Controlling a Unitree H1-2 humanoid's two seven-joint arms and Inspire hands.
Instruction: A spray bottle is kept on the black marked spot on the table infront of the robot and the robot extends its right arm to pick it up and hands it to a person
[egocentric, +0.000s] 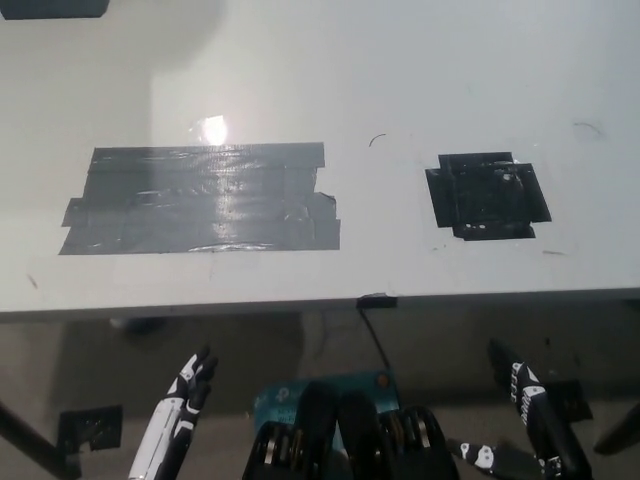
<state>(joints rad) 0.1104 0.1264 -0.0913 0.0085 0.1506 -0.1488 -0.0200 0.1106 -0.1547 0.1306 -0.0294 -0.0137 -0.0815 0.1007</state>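
Your right hand (530, 420) hangs open and empty below the table (400, 60); no bottle sits on the spot (487, 195) ahead, so reaching risks grasping air.

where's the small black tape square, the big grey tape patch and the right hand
small black tape square (488, 196), head view, its centre
big grey tape patch (200, 198), head view, its middle
right hand (530, 425), head view, its black palm

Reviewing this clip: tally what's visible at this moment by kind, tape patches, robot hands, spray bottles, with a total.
Tape patches on the white table: 2, the large grey tape patch and the small black tape square
Robot hands: 2, the white left hand and the black right hand, both below the table's edge, both open
Spray bottles: 0 in view
Total: 4
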